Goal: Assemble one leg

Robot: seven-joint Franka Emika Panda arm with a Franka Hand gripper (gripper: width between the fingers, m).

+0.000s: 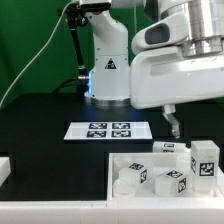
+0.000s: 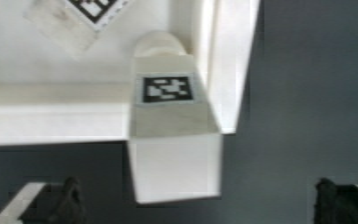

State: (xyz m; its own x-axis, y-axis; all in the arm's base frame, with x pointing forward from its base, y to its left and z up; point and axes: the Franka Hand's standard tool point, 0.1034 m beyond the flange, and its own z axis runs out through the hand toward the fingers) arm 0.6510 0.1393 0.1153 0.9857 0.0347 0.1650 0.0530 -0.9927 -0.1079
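Several white legs with black-and-white tags stand in and beside the large white tray-like part (image 1: 118, 168) at the front of the exterior view. One leg (image 1: 166, 150) stands at the tray's rim, right below my gripper (image 1: 172, 125). In the wrist view this leg (image 2: 172, 130) is a tall post with a tag on its face, against the tray's rim (image 2: 229, 70). My gripper (image 2: 194, 205) is open, with its dark fingertips (image 2: 43, 205) wide apart on either side of the leg's near end and not touching it.
The marker board (image 1: 105, 130) lies on the black table in front of the robot base (image 1: 105, 75). Other legs stand at the exterior view's right (image 1: 205, 160) and in the tray (image 1: 133, 178). A white part (image 1: 4, 170) sits at the left edge.
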